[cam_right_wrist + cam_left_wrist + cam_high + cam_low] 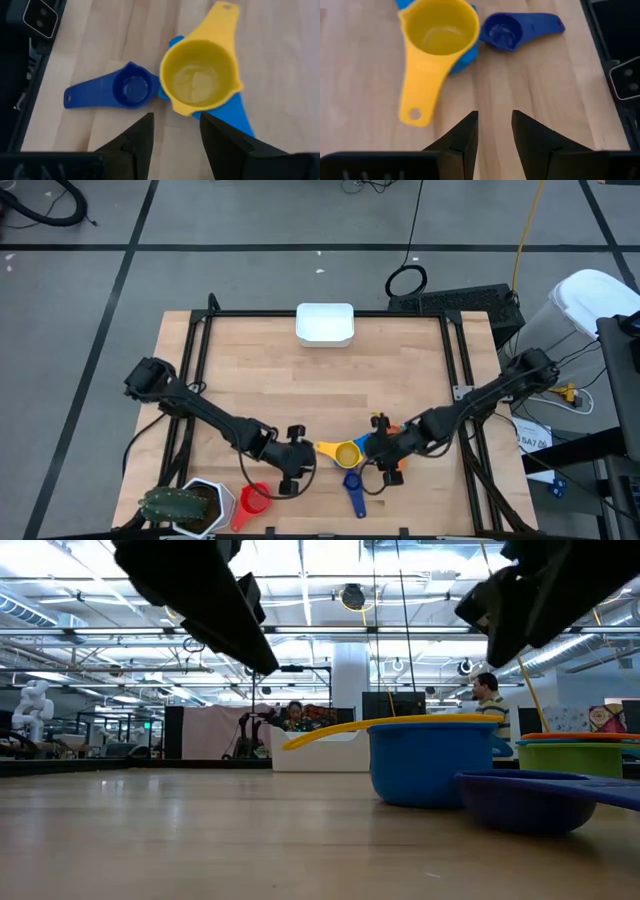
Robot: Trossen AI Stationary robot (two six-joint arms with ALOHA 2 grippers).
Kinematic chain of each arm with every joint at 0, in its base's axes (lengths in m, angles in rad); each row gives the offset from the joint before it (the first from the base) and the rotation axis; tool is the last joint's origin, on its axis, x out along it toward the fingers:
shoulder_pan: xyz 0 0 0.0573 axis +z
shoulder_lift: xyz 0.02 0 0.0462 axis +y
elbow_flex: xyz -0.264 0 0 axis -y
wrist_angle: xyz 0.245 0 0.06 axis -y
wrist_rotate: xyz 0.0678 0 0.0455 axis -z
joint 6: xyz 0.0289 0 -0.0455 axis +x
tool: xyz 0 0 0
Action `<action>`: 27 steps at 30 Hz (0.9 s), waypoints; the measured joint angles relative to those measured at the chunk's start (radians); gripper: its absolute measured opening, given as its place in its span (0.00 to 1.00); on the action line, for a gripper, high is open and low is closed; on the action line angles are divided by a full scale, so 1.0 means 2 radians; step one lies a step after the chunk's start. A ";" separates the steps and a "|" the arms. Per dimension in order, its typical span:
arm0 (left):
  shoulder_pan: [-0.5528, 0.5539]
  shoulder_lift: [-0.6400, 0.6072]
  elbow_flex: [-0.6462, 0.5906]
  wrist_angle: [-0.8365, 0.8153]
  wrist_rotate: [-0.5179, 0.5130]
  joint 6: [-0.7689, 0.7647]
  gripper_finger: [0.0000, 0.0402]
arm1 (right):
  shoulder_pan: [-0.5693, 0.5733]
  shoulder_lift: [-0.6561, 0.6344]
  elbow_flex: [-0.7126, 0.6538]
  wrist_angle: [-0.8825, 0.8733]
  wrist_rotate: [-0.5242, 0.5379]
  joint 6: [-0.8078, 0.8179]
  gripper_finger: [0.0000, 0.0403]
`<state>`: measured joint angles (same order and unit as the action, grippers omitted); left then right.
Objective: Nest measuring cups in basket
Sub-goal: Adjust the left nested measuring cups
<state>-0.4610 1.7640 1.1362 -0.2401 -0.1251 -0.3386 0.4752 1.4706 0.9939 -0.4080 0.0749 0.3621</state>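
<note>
Your yellow cup (200, 80) sits nested in the light-blue cup (362, 448) at the near middle of the table, the small dark-blue cup (131, 90) just beside it, and the basket (325, 324) lies well apart at the far edge. Your right gripper (175, 132) hovers just short of the stack, jaws partly open, holding nothing; the left gripper (495, 131) is likewise parted and empty. Watch it: close off-centre and you could tip the yellow cup out, or nudge the dark-blue cup away.

On the table are six measuring cups — yellow (346, 453), light blue (362, 446), dark blue (353, 484), red (253, 500), green, and orange — one white basket (325, 324), one potted plant (185, 505).
</note>
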 joint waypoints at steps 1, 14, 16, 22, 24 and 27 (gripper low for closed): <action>-0.001 0.002 0.000 -0.001 0.001 0.000 0.30 | 0.003 0.006 0.000 -0.001 0.000 0.002 0.37; 0.000 0.028 0.001 -0.004 -0.001 0.016 0.30 | 0.008 0.026 -0.023 -0.012 -0.027 0.011 0.37; 0.001 0.036 0.000 -0.010 0.000 0.017 0.30 | 0.005 0.026 -0.029 -0.011 -0.026 0.009 0.37; 0.006 0.051 0.000 0.004 0.000 0.025 0.30 | -0.014 0.026 -0.047 0.022 -0.027 -0.008 0.37; 0.010 0.053 0.001 0.005 -0.003 0.024 0.30 | -0.022 0.026 -0.052 0.033 -0.031 -0.016 0.37; 0.012 0.053 0.000 0.003 -0.003 0.024 0.30 | -0.034 0.026 -0.060 0.049 -0.056 -0.022 0.37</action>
<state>-0.4366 1.8709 1.1370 -0.2348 -0.1318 -0.2901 0.4082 1.5230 0.8733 -0.3109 -0.0368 0.3172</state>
